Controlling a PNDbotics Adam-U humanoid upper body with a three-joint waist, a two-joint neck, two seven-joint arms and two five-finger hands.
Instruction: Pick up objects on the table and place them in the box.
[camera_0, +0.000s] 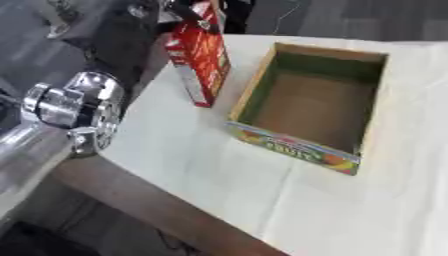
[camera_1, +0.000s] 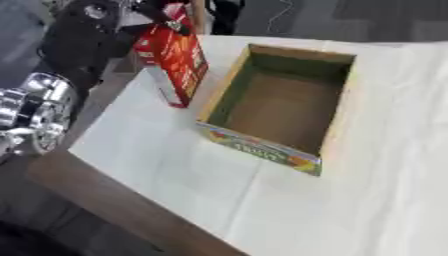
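A red carton (camera_0: 203, 57) with a white side panel stands tilted on the white tablecloth, just left of the open cardboard box (camera_0: 361, 122). Its lower corner is at the cloth; I cannot tell whether it touches. My left hand (camera_1: 160, 13), black, is curled over the carton's top edge, and the arm reaches up to it from the left side. The cardboard box has a colourful fruit print on its near wall and shows only a bare brown floor inside. My right hand is in neither view.
The silver joint of my left arm (camera_0: 74, 107) bulks large at the left edge. The white cloth (camera_0: 350, 210) covers a brown table whose bare edge (camera_0: 131, 200) runs diagonally along the lower left. Dark floor lies beyond the table.
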